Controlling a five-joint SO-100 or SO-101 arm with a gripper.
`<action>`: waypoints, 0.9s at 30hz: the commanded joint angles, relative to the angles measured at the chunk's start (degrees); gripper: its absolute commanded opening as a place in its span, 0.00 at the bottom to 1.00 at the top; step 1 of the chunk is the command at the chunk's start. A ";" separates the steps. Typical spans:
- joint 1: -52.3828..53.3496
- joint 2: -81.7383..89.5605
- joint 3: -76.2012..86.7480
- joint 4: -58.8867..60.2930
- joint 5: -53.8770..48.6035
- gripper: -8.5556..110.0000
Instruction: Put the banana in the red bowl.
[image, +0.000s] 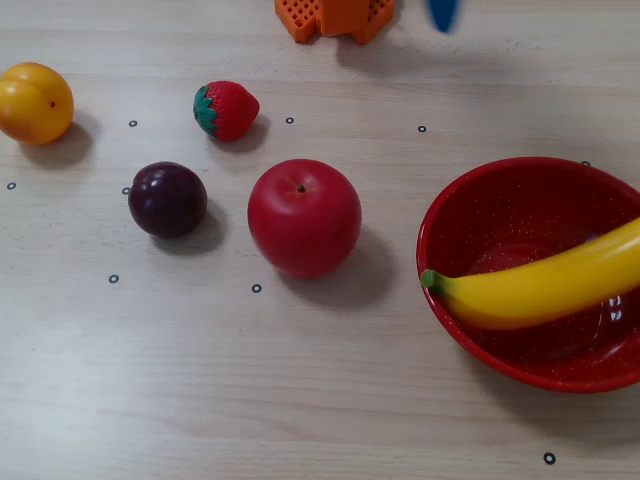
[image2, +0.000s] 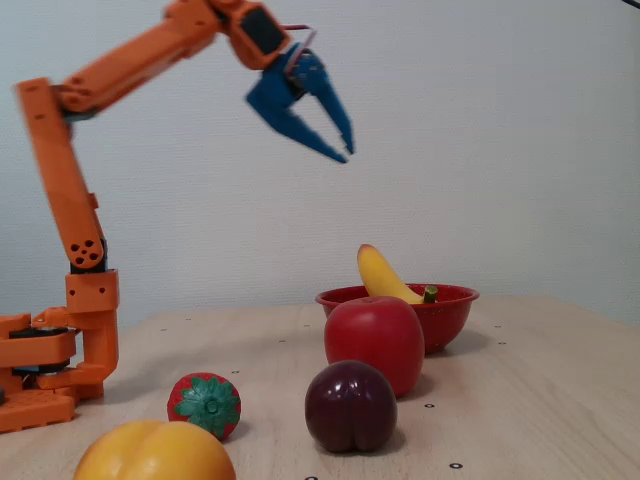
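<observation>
Yellow banana already lies across the red bowl, stem over the rim, so your job looks done, with the gripper raised clear, fingers apart and empty.

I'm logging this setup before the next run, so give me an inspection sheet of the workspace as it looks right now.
Surface: pale wood-grain table with small black ring marks.
Job's things: long yellow plastic banana lies in the glossy red speckled bowl, green stem tip over the rim.
Clutter: round red apple, dark purple plum, red strawberry with green leaves, yellow-orange round fruit, all apart on the table.
Grippers: blue two-finger gripper raised high, jaws apart, empty.
Cables: thin wire at the wrist.
Surroundings: plain light wall.
</observation>
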 joint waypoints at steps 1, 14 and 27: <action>-3.16 9.32 5.89 -3.25 0.97 0.07; -6.68 45.00 52.21 -13.27 0.44 0.07; -11.25 72.60 86.57 -18.81 -2.37 0.07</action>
